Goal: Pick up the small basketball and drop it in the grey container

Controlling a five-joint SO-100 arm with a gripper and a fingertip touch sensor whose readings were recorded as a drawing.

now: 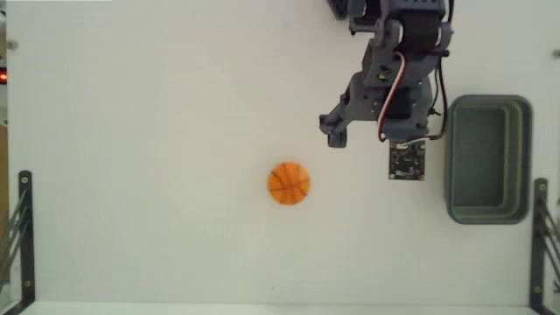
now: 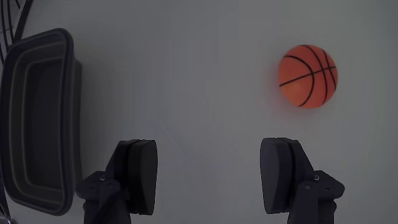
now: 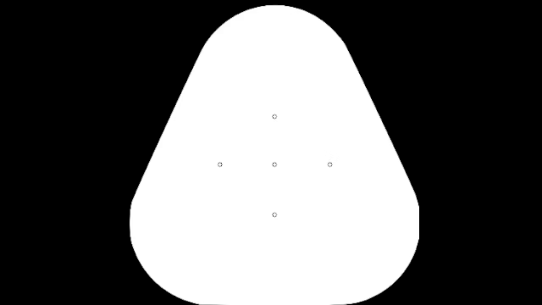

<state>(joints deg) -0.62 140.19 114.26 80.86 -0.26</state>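
The gripper [image 2: 208, 177] stands wide apart and holds nothing — in the wrist view its two dark, matte, rounded fingers [image 2: 138, 174] frame only bare table [image 2: 205, 74] between them. In the fixed view the gripper [image 1: 350, 131] hangs above the table between the two task things, its grey printed body trailing red and white wires and a small circuit board.

The small basketball [image 2: 308, 76] lies ahead of the gripper and off to the right in the wrist view, well clear of either finger. It is a round orange ball with black seam lines and a slightly pebbled look. In the fixed view the ball [image 1: 289, 184] rests alone on the white, smooth table, lower left of the gripper.

The grey container [image 1: 487, 159] sits just beside the arm on the right in the fixed view — a rectangular grey-green bin with rounded corners, a thick rim and an empty inside.

By this layout the task has barely begun: the approach, grasp, carry and drop all appear still to be done.
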